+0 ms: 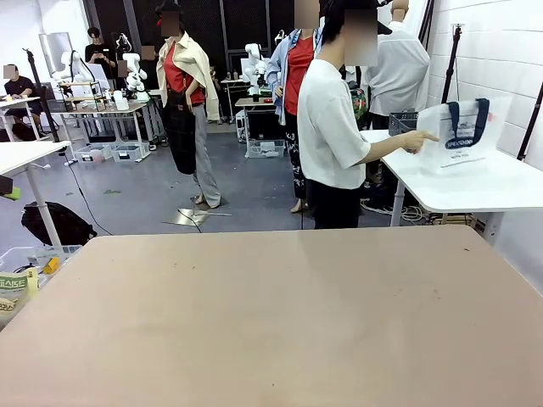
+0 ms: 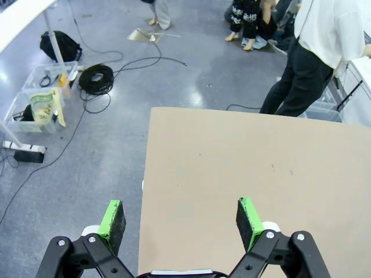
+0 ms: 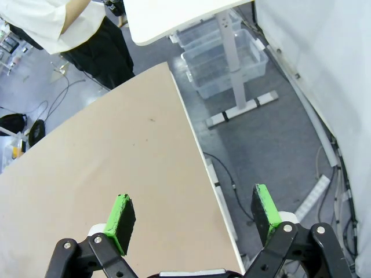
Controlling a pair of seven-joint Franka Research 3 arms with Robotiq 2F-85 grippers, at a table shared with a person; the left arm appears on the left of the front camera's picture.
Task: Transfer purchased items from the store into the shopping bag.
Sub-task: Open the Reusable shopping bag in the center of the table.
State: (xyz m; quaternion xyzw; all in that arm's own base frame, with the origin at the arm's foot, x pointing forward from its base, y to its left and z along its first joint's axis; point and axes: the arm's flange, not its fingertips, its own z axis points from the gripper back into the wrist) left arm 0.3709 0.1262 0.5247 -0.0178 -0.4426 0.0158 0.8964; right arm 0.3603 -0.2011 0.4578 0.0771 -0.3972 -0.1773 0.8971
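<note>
Shopping bag (image 1: 465, 134) stands upright on white table (image 1: 501, 188) at far right, well apart from both arms. Its navy handles are up and the dark logo faces the camera. Person (image 1: 333, 127) in white tee and dark trousers stands at far side of brown table (image 1: 271, 322), turned toward the white table. The person's hand (image 1: 417, 140) reaches out to the bag's left edge, touching or just short of it, can't tell which. Dark grey basket (image 1: 402, 124) sits just behind the hand on the same white table.

Left gripper (image 2: 179, 215): jaws spread wide, nothing between them. It hangs above the brown table's left edge, one green pad over grey floor, the other over the tabletop. Clear bins (image 2: 43, 98) and cable coil (image 2: 95, 77) lie on the floor beyond.

Right gripper (image 3: 194, 215): jaws spread wide, holding nothing. It hangs above the brown table's right edge, one pad over the tabletop, the other over floor. Clear storage bins (image 3: 223, 63) sit under the white table.
</note>
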